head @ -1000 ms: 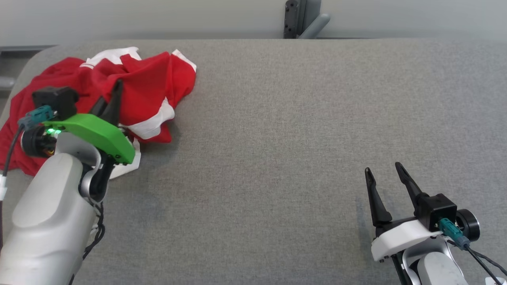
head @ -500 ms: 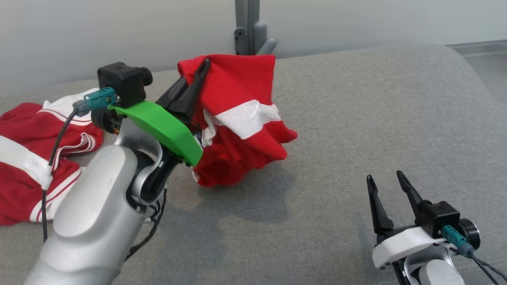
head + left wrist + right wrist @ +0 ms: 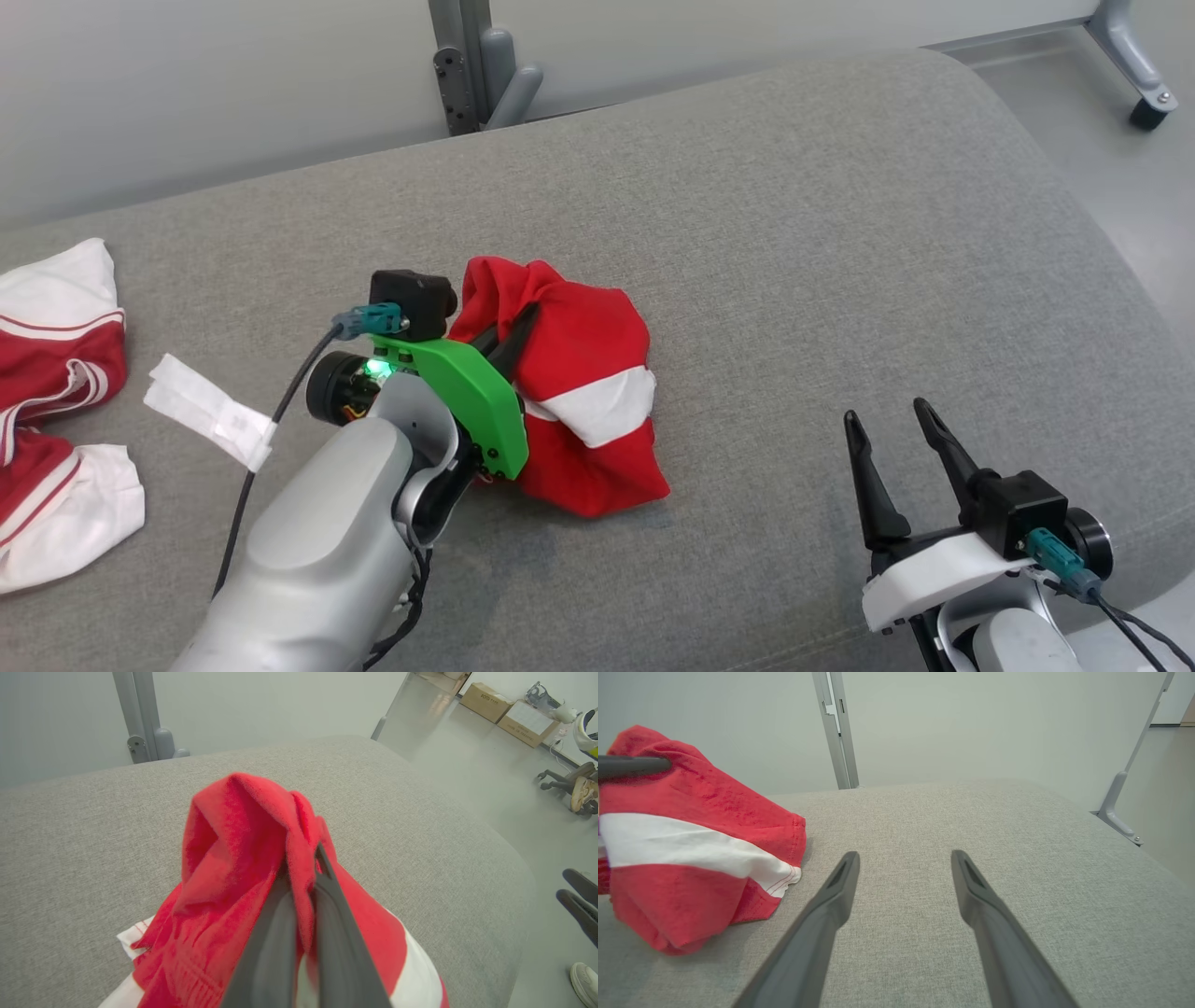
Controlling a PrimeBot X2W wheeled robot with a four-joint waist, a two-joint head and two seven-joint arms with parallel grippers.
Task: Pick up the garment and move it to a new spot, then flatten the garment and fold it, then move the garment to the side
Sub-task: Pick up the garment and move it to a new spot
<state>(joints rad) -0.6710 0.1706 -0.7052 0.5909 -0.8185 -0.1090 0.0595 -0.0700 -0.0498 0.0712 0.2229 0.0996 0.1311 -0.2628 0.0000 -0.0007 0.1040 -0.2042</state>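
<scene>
Hidden, grip: the closed fingertips of the left gripper (image 3: 528, 314) (image 3: 301, 868) are buried in a fold, so you cannot see how much cloth sits between them.
Hidden, cloth: the green bracket (image 3: 467, 392) on that wrist covers the near-left part of the red garment with a white band (image 3: 579, 401) (image 3: 224, 858) (image 3: 691, 812).
Hard to make out: the garment is bunched into a clump. You cannot tell collar, sleeves or hem apart, nor what kind of garment it is.
Cut off: red-and-white clothes (image 3: 56, 373) run off the left edge of the head view. The right arm is cut by the bottom edge.
Location: the garment sits mid-left on the grey fabric-covered table (image 3: 794, 233), well apart from the other clothes. Its lower folds appear to rest on the table.
Long axis: in the head view it runs from the pinched peak at the far end to the loose end nearest you, leaning slightly to the robot's right.
Pointing: the peak points up and away from the robot.
Band: the white band lies across that axis.
Left gripper: clamped tight on the garment's peak.
Right gripper (image 3: 887, 413) (image 3: 906, 855): fingers spread wide, holding nothing, low over bare table to the garment's right.
Other items: a white tag (image 3: 210, 411) on the left arm's cable and a grey metal post (image 3: 457, 65) behind the table.
</scene>
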